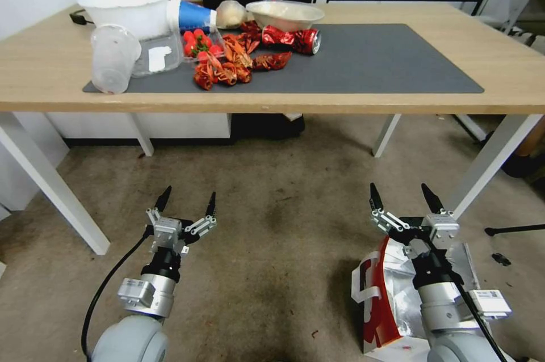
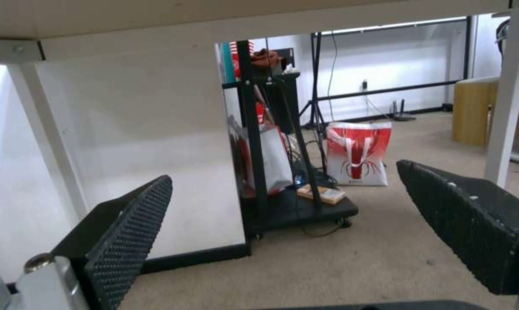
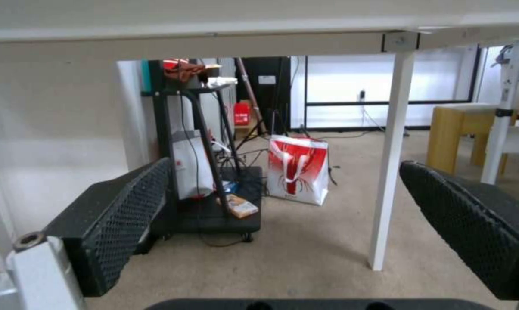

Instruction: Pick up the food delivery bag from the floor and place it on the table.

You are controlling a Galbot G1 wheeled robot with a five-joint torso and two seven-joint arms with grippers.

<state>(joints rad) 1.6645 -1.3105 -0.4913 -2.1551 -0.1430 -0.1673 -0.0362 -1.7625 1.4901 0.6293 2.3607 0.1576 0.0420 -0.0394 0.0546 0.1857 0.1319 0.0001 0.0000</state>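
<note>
The food delivery bag stands on the floor at the lower right, white with red sides and its silver foil lining open at the top. My right arm reaches over it, and my right gripper hangs open just past its far edge, holding nothing. At the lower left, my left gripper is also open and empty above the carpet. The table spans the view ahead, light wood with white legs and a dark grey mat.
Bowls, a plastic cup, red crayfish shells and a crushed red can crowd the mat's left half. A white table leg stands close beyond the right gripper. Beyond the table are a black cart and another red-and-white bag.
</note>
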